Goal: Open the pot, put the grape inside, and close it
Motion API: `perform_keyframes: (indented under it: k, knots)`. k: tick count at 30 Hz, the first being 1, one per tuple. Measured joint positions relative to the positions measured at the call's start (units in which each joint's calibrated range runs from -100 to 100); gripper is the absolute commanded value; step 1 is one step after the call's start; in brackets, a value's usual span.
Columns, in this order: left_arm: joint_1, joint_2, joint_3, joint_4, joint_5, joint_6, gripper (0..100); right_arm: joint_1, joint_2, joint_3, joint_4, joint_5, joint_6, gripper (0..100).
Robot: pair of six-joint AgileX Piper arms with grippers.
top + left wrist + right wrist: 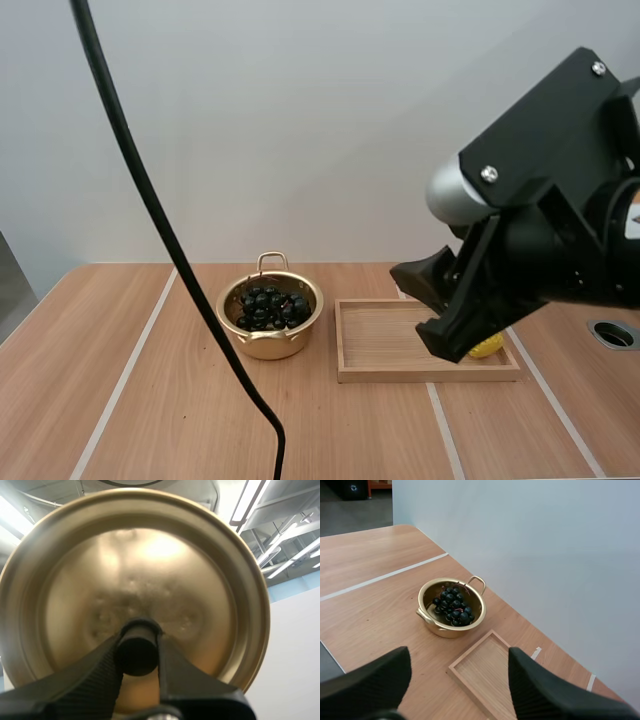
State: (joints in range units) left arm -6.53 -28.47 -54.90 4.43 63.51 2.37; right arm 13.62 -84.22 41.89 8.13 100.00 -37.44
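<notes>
The gold pot (270, 338) stands uncovered on the wooden table, and the bunch of dark grapes (270, 308) lies inside it. From the right wrist view the pot (451, 625) and the grapes (454, 608) sit below and ahead, beside the wooden tray (485, 672). My right gripper (459, 657) hangs open high above the table with nothing between its fingers; in the high view the right gripper (432, 305) hovers over the tray (380, 340). My left gripper (137, 640) is shut on the black knob (136, 655) of the gold lid (150, 555), which is held up off the table.
A small yellow object (487, 348) lies on the tray's right end, partly hidden behind my right gripper. A round hole (612, 334) is set in the table at the far right. Pale seams run across the tabletop.
</notes>
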Motion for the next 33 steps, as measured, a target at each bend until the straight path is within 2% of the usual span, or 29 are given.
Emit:
perform_keyframes:
  k: [1,8,21,33]
  knots:
    - [0.0,0.0,0.0,0.0,0.2,0.0,0,0.0,-0.73,0.87,0.0,0.0,0.22,0]
    - [0.0,0.0,0.0,0.0,6.35,0.0,0,0.0,-2.72,3.84,0.0,0.0,1.05,0]
    - [0.0,2.77,0.0,0.0,35.38,0.47,0,0.0,-2.83,3.98,0.0,0.0,1.12,0]
    - [0.0,9.5,3.35,0.14,36.49,3.44,0,0.0,-2.83,3.98,0.0,0.0,1.12,0]
